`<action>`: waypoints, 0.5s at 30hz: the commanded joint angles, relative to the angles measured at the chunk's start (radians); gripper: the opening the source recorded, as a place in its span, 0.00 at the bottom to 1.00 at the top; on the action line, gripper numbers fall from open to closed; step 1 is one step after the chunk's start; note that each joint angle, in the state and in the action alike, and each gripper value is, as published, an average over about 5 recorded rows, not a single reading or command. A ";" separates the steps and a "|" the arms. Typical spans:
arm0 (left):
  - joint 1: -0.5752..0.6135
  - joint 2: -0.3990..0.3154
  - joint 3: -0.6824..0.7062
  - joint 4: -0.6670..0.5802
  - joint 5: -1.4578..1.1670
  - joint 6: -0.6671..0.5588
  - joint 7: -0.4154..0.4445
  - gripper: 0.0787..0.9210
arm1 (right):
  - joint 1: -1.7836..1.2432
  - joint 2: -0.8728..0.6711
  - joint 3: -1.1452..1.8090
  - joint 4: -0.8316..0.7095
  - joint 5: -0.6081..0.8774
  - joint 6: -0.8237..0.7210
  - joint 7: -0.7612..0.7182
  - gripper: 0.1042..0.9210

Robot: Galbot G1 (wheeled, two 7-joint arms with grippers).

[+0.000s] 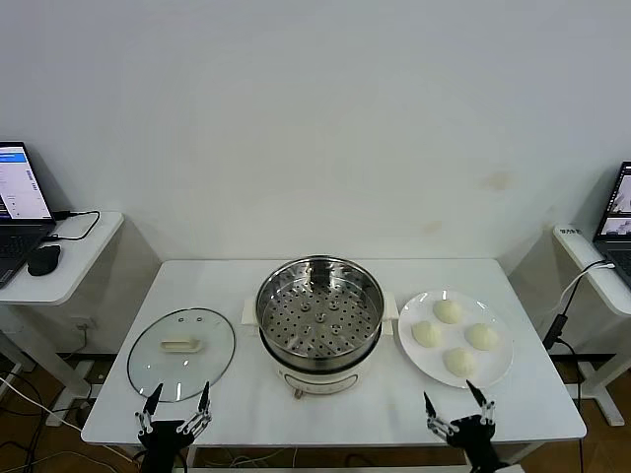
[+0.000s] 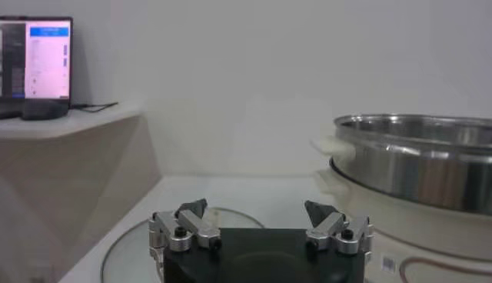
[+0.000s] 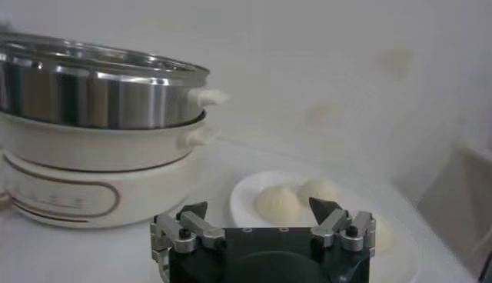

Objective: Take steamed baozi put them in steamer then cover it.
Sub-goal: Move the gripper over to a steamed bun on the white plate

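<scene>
In the head view both arms are cut off by the bottom edge; only the black-and-silver left gripper (image 1: 175, 399) and right gripper (image 1: 455, 397) show. The black laptop (image 1: 20, 207) on the left side desk is cropped by the edge, as is the second laptop (image 1: 619, 219) on the right. In the right wrist view, two of the round cream-white steamed baozi (image 3: 279, 203) are partly hidden behind the gripper body; the shiny stainless-steel steamer (image 3: 100, 84) runs off the frame. Screen text is too small to read.

Shiny steel steamer (image 1: 319, 313), clear glass lid (image 1: 181, 352)
</scene>
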 commanded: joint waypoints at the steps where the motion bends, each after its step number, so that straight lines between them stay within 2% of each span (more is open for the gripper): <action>1: -0.024 0.010 -0.011 -0.014 0.035 0.045 -0.009 0.88 | 0.171 -0.262 0.065 -0.029 -0.169 -0.101 -0.059 0.88; 8: -0.031 0.022 -0.017 -0.020 0.078 0.063 -0.030 0.88 | 0.395 -0.542 -0.015 -0.211 -0.207 -0.157 -0.272 0.88; 15: -0.034 0.021 -0.013 -0.024 0.142 0.107 -0.028 0.88 | 0.789 -0.734 -0.324 -0.423 -0.204 -0.141 -0.542 0.88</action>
